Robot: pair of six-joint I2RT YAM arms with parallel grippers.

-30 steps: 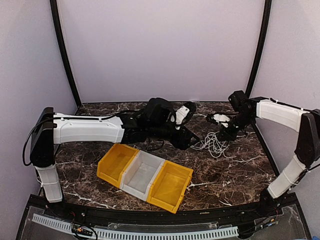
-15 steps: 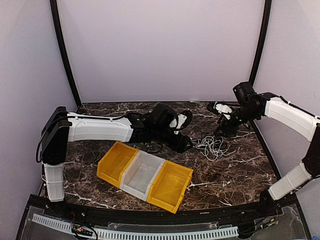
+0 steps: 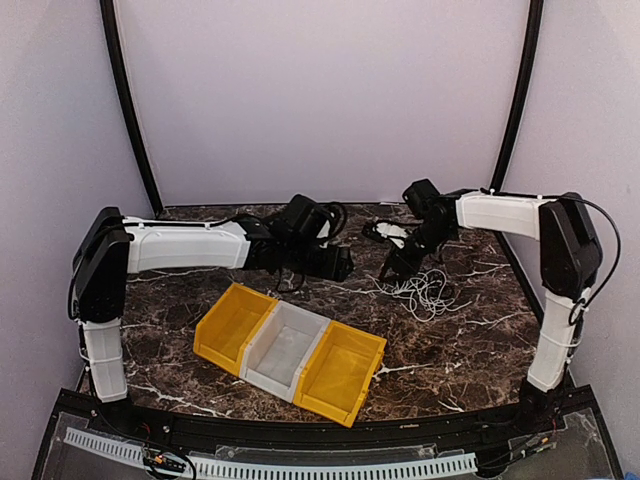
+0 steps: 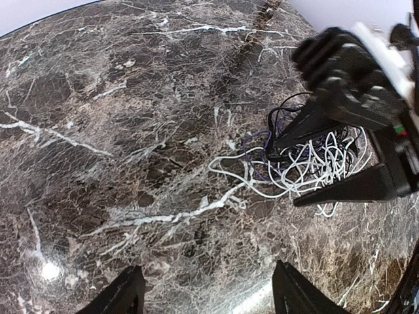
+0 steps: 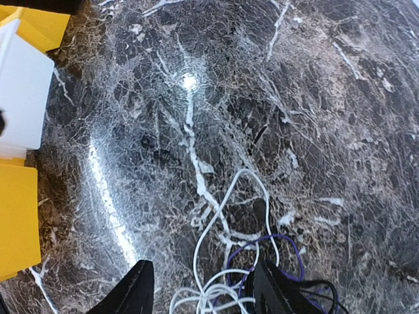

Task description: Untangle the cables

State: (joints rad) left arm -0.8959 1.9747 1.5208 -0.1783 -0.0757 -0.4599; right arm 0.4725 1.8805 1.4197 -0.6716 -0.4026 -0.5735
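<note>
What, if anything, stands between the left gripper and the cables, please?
Nothing visible does: only bare marble table lies between the open left gripper and the cables. The right gripper, jaws open, straddles the tangle from the other side.

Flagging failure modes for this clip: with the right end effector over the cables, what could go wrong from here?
1. The right end effector stands open astride several strands of the cables; closing may pinch more than one and tighten the tangle.
2. The left end effector is open and off the cables, so a pull would likely drag the whole bundle.
</note>
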